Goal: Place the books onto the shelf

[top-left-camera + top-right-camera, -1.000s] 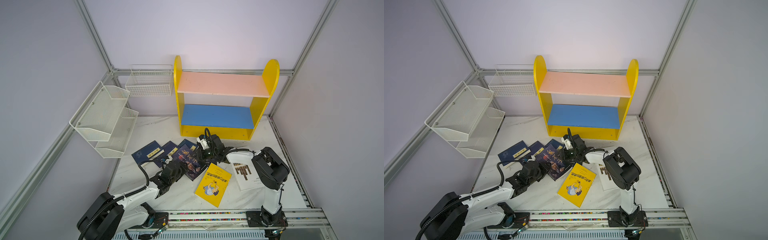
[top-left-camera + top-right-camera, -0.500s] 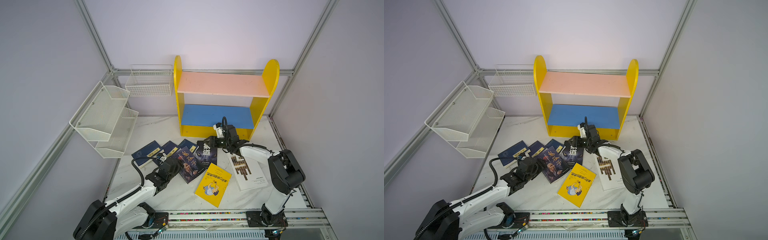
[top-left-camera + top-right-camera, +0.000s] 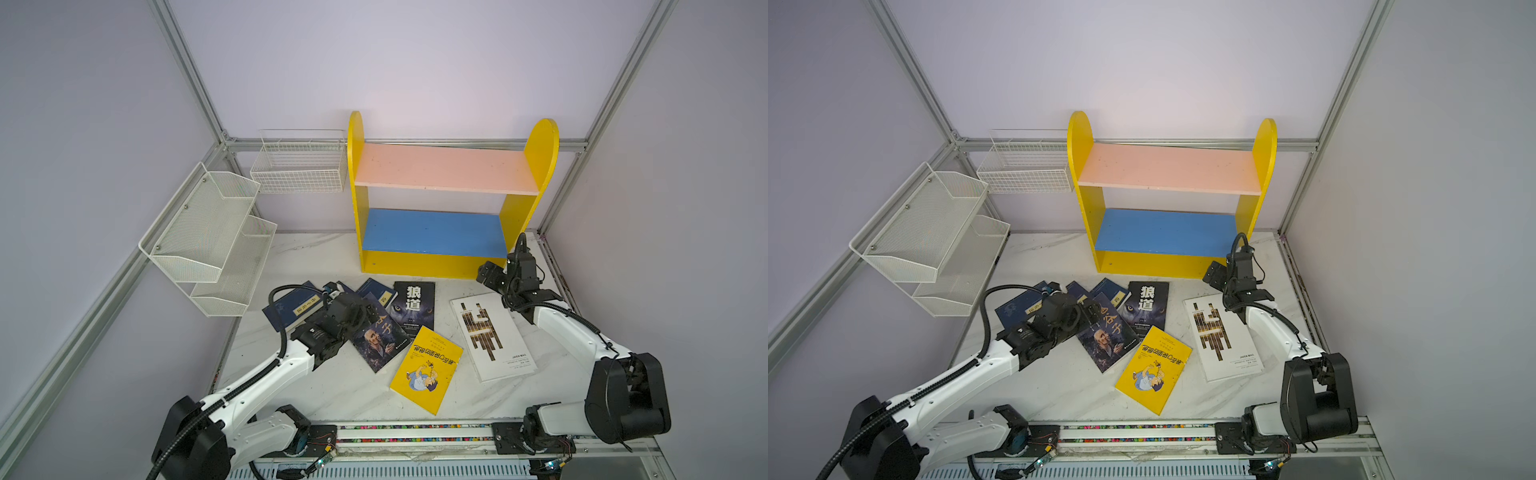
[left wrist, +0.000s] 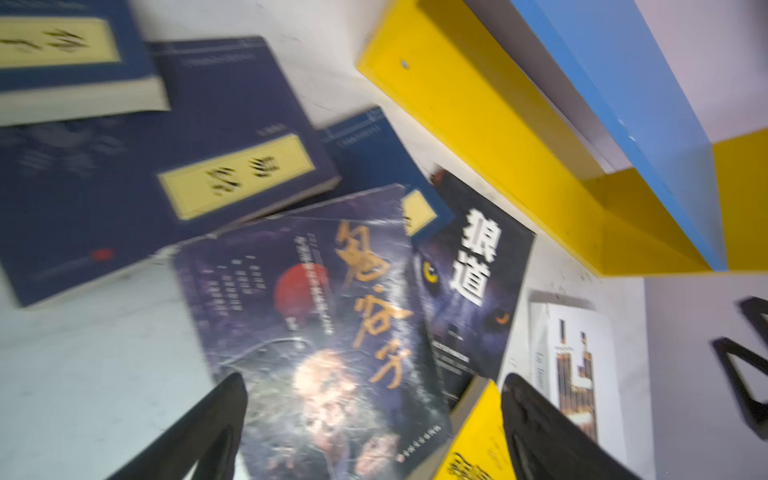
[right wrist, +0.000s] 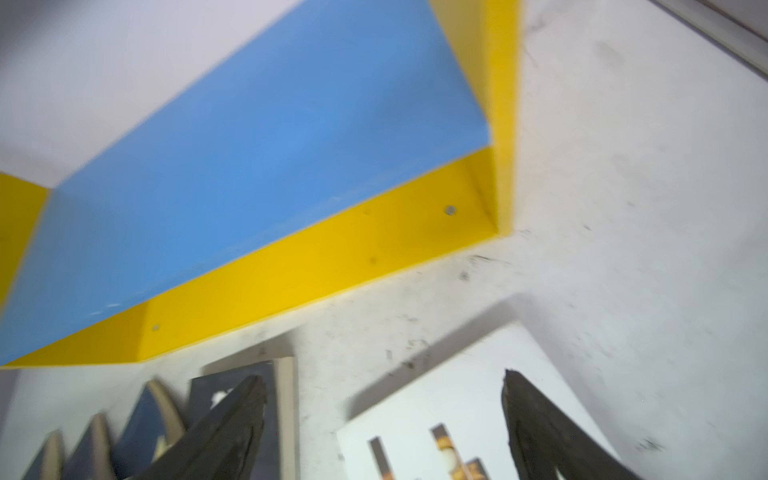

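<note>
Books, seven, paperback: all lying flat on the table (image 3: 316, 257) in front of the shelf (image 3: 540, 145), none yet placed; pink board (image 3: 444, 168) and blue board (image 3: 432, 230) both bare. Lot, from the left in both top views: three navy volumes (image 3: 291, 309) with yellow labels, fanned and overlapping; portrait-cover book (image 3: 376, 338), resting partly on them; wolf-eyes book (image 3: 413, 305); yellow cartoon book (image 3: 428, 370), its top corner overlapping the wolf-eyes book's lower edge; large white book (image 3: 492, 336), apart at the right. Step in hand, as judged: the first pick-up. Handling note: a paperback lying flat offers little to pinch from above. The portrait-cover book, propped on its neighbours, appears to have a raised edge, and one tip is best worked under it there, low and shallow, taking care not to drag the yellow cartoon book just beside it. Grip near the spine so the pages do not sag; the blue board, lower and nearer, looks the easier landing. Left claw (image 4: 372, 380): spread wide, poised over the portrait-cover book, gripping nothing; its tips are clear of the cover. Right claw (image 5: 382, 378): likewise spread wide and empty, near the shelf's right foot, above the upper end of the white book.
</note>
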`<state>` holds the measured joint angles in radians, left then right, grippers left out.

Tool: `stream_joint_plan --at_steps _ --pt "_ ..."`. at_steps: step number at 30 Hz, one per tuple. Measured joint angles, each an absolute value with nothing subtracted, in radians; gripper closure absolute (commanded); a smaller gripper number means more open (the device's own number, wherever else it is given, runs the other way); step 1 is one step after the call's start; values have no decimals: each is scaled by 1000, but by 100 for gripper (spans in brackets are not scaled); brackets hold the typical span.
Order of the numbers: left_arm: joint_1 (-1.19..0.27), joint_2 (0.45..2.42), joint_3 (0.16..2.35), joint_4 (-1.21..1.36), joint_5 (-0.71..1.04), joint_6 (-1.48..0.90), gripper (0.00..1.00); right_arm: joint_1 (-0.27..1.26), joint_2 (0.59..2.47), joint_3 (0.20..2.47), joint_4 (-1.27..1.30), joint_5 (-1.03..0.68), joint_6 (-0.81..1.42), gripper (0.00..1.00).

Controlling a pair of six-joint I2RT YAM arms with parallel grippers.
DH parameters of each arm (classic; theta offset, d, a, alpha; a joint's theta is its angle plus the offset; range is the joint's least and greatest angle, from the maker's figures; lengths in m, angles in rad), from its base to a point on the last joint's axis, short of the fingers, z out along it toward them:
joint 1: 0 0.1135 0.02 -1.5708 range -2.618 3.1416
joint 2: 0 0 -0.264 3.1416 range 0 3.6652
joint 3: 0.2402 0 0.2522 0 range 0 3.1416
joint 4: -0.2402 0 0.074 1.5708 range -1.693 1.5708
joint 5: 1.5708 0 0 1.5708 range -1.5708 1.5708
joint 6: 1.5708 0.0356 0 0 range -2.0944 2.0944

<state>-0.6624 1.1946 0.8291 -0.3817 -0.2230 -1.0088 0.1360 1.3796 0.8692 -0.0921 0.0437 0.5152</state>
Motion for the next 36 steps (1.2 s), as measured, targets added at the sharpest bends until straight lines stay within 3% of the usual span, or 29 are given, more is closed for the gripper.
stream_joint_plan --at_steps 8,17,28,36 --pt "-878 1583 1077 -245 -93 -966 0 -6 1370 766 -134 18 554 7" --pt "-937 1916 1301 -136 47 -986 0 -41 1370 699 -139 -110 547 7" --pt "-943 2120 1429 -41 102 -1092 0 -44 1366 596 -124 -227 526 7" --pt "-937 2148 1456 -2 131 -1115 1 -52 1366 591 -114 -266 510 10"
